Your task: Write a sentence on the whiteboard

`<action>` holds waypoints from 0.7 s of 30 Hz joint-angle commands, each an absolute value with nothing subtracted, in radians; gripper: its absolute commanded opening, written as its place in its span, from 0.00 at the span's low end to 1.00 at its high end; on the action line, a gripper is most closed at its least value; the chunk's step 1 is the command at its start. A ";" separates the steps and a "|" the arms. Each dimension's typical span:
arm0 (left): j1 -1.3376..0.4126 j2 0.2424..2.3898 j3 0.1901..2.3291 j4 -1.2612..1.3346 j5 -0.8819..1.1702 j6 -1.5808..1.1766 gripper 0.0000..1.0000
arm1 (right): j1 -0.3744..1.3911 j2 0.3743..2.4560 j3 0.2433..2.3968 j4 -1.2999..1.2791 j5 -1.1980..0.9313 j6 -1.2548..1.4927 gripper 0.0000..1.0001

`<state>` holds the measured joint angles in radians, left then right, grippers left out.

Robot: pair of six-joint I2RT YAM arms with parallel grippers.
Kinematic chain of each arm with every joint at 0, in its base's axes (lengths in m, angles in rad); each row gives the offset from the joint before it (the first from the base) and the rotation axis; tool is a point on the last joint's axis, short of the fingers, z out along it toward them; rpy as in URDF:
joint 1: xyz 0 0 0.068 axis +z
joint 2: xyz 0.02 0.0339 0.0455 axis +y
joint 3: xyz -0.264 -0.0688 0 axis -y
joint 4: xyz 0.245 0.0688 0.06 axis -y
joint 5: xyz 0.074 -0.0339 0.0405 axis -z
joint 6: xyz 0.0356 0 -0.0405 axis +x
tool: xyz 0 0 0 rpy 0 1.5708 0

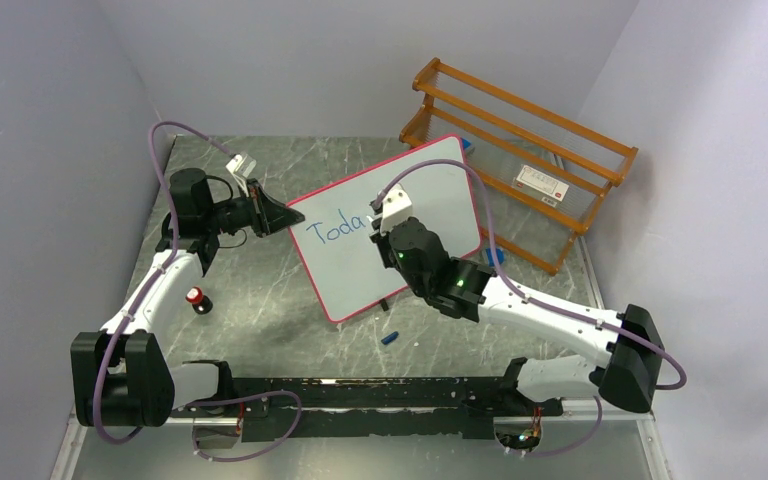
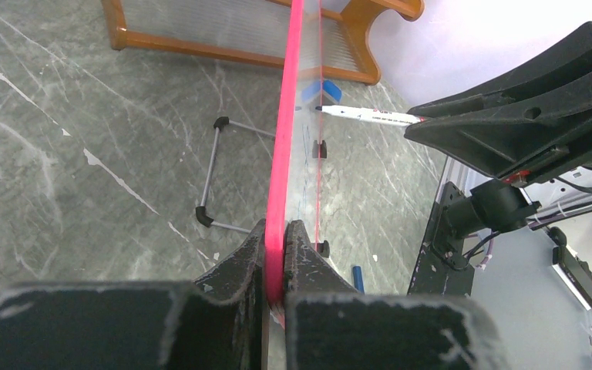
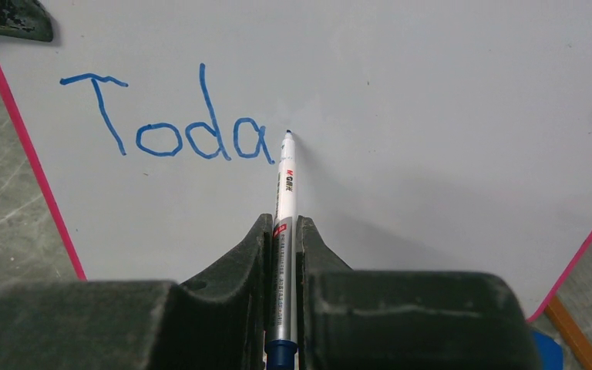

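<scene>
Right tool first: it's clamped tight on a marker, with the white barrel pinched between both fingers and the blue tip pointed straight ahead of the tool. The tip is either on the whiteboard or just off it, and which one can't be told from the wrist view. Just left of the tip, the sentence is seen in blue. Only "Toda" is written, with the "a" ending right beside the tip. No letters are seen to the right of the tip and beyond it.

Left tool: it's closed on the board's pink-red rim, which is gripped edge-on between the two fingers at the board's left-hand edge. The board is stood at a tilt. Ahead of this tool, the marker can be seen poking in from the right toward the board face. Thin wire legs with black feet are seen on the back side, left of the rim.

Further out, in the top view, an orange wooden rack is stood past the board, on the far side from both tools. A small blue cap is lying on the grey marbled tabletop just off the board's near edge, back toward the right arm. A little red-topped black knob is sat beside the left arm, well behind the left tool.
</scene>
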<state>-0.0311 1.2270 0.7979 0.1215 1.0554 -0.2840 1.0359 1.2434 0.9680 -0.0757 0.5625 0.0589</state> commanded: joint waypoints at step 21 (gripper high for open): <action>-0.067 1.266 0.774 0.025 1.016 -0.151 0.05 | 1.017 1.280 1.007 -0.054 0.536 0.048 0.00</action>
